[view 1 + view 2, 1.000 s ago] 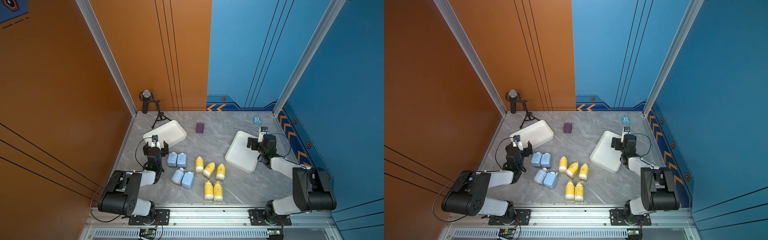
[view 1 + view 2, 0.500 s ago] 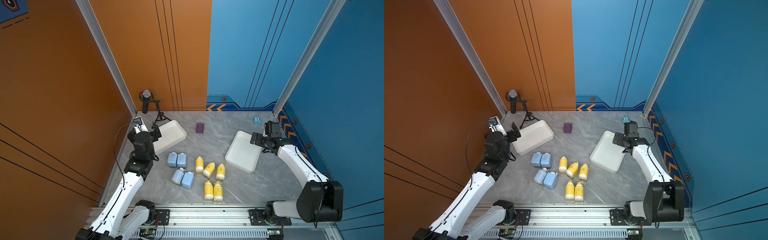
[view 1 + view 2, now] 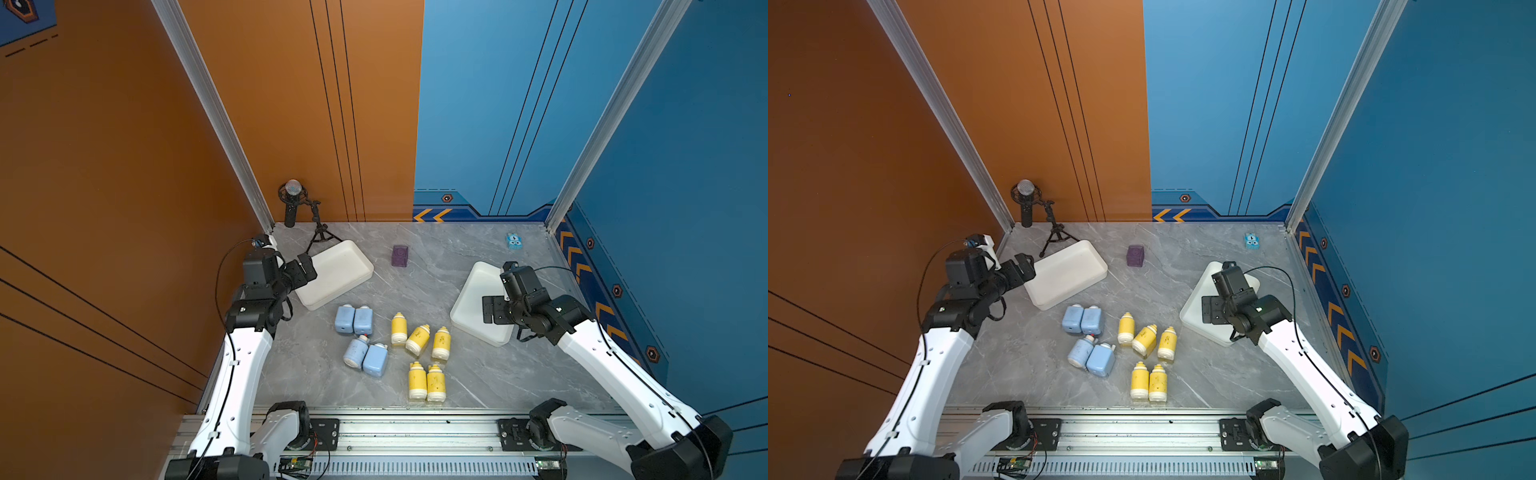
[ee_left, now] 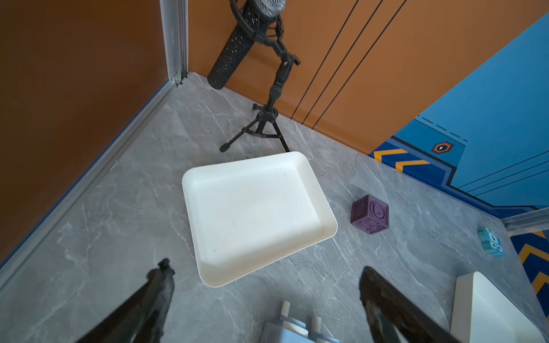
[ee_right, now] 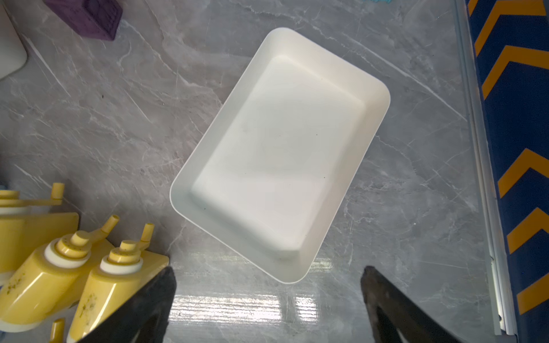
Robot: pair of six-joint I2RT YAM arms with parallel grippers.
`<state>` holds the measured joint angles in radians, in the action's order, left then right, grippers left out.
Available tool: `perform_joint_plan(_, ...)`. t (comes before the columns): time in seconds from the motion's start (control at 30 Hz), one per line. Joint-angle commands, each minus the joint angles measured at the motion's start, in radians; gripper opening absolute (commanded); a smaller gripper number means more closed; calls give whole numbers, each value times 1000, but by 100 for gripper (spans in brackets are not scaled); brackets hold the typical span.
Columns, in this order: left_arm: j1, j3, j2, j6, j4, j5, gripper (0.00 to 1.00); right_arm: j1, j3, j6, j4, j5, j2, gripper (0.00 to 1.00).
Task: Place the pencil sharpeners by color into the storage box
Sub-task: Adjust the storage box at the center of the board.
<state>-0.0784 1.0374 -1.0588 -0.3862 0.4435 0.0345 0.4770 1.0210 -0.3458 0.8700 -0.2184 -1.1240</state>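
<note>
Being held spread, empty, by the trays [image 3: 338, 274], left gripper [image 4: 266, 269] and right gripper [image 5: 269, 270] are apparently being readied for sharpeners [image 3: 417, 338] centred on the table [image 3: 478, 374].

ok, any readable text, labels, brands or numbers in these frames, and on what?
No legible words or numbers in any view.
On the purple block: embossed rings and relief, no readable characters.
On the small blue box: a cartoon face only.
On the yellow pencil sharpeners: dark marks, too blurred to read.
On the blue wall band: orange chevrons, a sign without text.
</note>
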Motion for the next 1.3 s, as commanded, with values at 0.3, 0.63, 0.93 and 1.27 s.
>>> perform_joint_plan(0.3,-1,-50,20,1,86,-60,98,122,27,-6,77,-54,-291,80)
perform_joint_plan(0.63,0,-62,26,0,87,-47,98,124,20,-7,12,1,-377,73)
perform_joint_plan(0.93,-2,-63,23,4,88,-45,98,89,19,10,-38,63,-456,68)
perform_joint_plan(1.27,-5,-63,16,7,87,-44,98,31,10,37,-78,137,-500,57)
